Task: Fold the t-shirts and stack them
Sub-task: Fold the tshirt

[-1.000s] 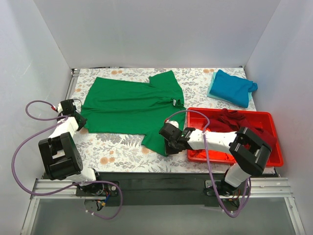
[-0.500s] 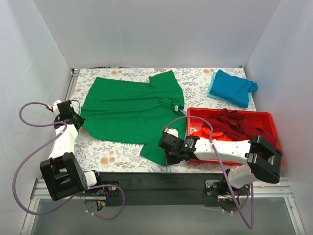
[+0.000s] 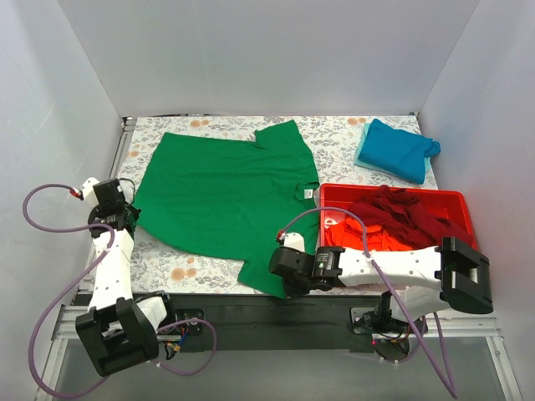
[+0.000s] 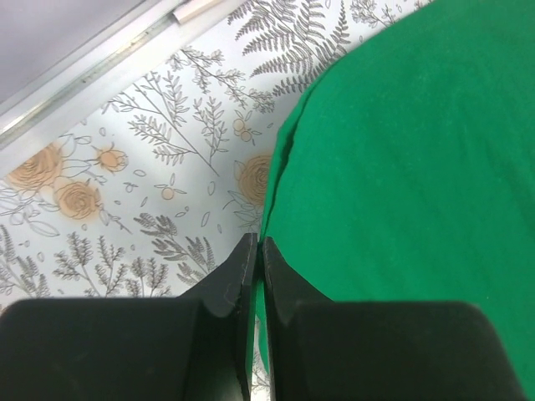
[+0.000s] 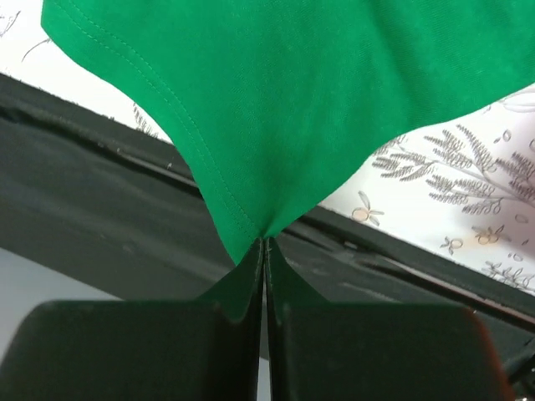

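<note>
My left claw [image 4: 257, 246] and right claw [image 5: 265, 242], each pinching an edge of the green t-shirt [image 3: 226, 196], have pulled it closer to me, so it lies spread left of the red tray [image 3: 376, 189], ready, I think, for folding.

**Left arm** [image 3: 111, 266]: white tubular links; black boxy joint housings.

**Right arm** [image 3: 393, 267]: same make, with white links, black housings and one large black block partway along.

**Cables:** one thin purple cable per arm, hanging in loose loops. The left cable [image 3: 25, 207] ends in a small red fitting; the right cable [image 3: 328, 210] has one too.

**Left gripper** [image 4: 257, 248] and **right gripper** [image 5: 264, 244]: two matte black fingers each, flat-sided, tapering to thin wedge tips.
</note>
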You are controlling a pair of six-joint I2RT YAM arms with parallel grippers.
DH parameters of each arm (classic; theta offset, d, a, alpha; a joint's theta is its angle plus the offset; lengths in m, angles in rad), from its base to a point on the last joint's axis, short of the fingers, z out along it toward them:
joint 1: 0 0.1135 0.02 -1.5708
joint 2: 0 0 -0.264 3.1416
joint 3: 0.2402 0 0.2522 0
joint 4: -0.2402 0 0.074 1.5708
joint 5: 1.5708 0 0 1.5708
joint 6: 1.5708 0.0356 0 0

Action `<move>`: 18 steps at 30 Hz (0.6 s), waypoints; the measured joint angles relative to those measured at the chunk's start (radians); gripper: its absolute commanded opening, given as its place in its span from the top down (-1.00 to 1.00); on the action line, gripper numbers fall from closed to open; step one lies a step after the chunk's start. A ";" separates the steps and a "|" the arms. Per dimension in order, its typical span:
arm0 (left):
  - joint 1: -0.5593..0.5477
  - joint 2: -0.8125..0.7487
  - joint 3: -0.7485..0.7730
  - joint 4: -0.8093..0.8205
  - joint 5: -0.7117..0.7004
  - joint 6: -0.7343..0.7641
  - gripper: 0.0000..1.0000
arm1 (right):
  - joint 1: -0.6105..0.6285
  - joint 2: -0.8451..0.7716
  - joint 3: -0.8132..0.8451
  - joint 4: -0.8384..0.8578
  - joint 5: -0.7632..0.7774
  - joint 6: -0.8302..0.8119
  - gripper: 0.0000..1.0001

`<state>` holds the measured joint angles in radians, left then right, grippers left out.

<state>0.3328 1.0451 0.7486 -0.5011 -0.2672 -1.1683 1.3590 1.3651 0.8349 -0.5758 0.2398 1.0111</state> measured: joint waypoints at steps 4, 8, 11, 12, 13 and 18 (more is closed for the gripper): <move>0.000 -0.053 -0.002 -0.030 -0.022 0.000 1.00 | 0.016 -0.026 0.001 -0.015 0.027 0.011 0.97; 0.002 -0.050 0.000 -0.042 -0.009 0.000 1.00 | 0.007 -0.057 0.018 -0.054 0.071 0.005 0.97; 0.003 0.019 0.019 -0.058 0.023 0.001 1.00 | -0.032 -0.065 0.050 -0.068 0.090 -0.018 0.97; 0.004 0.047 0.029 -0.062 0.036 0.002 1.00 | -0.054 -0.065 0.063 -0.071 0.093 -0.030 0.97; 0.005 0.073 0.039 -0.068 0.049 0.003 1.00 | -0.072 -0.065 0.073 -0.074 0.097 -0.039 0.97; 0.005 0.172 0.116 -0.075 0.114 0.009 1.00 | -0.208 -0.051 0.148 -0.081 0.099 -0.127 0.97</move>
<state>0.3378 1.2167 0.8646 -0.5762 -0.1532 -1.1591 1.1511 1.3136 0.9833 -0.6571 0.3386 0.8845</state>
